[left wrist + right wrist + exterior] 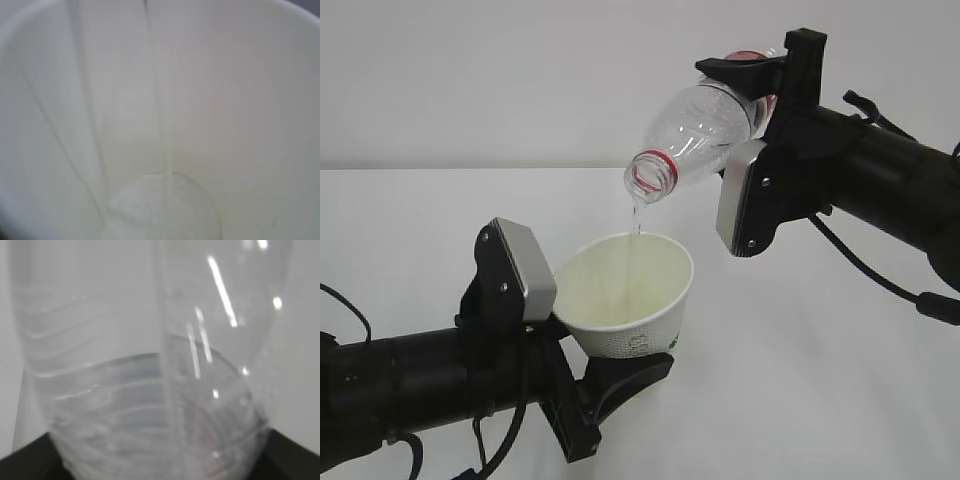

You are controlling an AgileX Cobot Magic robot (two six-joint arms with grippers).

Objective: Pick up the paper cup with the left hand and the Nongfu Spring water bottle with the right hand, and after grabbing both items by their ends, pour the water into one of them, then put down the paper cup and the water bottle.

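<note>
Standing low on the left, the left hand (pixel 582 385) held the paper cup (pixel 630 296) by its base, fingers closed around it, mouth tipped up and slightly leftward. Directly above the rim hung the open neck of the Nongfu Spring water bottle (pixel 695 140), its long axis slanting down to the left, a thin thread of the water (pixel 634 232) falling into the cup. Farther right, the right hand (pixel 768 85) clamped the bottle's bottom end. Ending the pour, I judged, would mean raising that neck upright.
</note>
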